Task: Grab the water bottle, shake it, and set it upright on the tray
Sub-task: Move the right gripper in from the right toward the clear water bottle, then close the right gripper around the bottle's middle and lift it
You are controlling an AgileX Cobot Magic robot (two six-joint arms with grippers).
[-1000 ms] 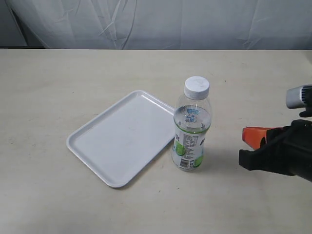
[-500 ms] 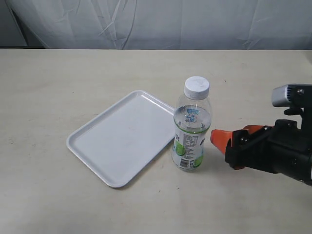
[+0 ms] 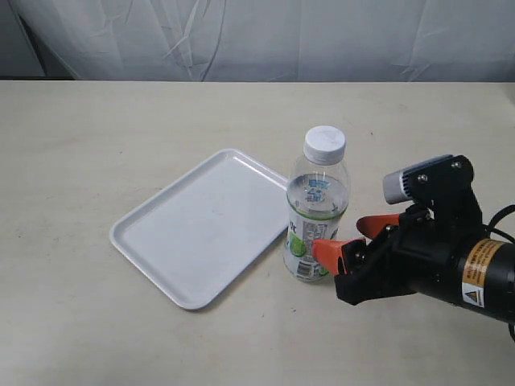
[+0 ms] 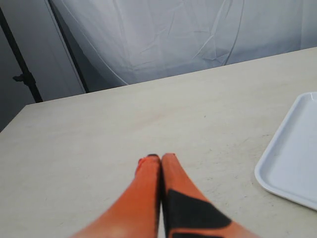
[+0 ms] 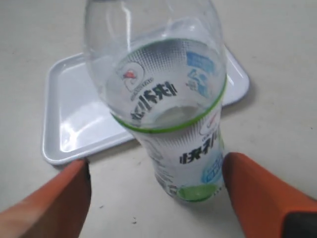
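Observation:
The water bottle (image 3: 316, 213) stands upright on the table, white cap up, just right of the tray (image 3: 201, 225). It fills the right wrist view as the water bottle (image 5: 168, 109), with the tray (image 5: 69, 124) behind it. My right gripper (image 3: 350, 237) is open, its orange fingertips (image 3: 326, 251) reaching the bottle's lower label from the right. In its own view the right gripper (image 5: 156, 173) has one finger on each side of the bottle's base, apart from it. My left gripper (image 4: 159, 159) is shut and holds nothing, hovering over bare table; it is out of the exterior view.
White cloth (image 3: 257, 40) hangs behind the table's far edge. A corner of the tray (image 4: 292, 153) shows in the left wrist view. A dark stand pole (image 4: 22, 74) stands beyond the table there.
My right gripper has moved left across the table from the right edge toward the bottle, and its open fingers now flank the bottle's base. Bottle and tray have not moved.

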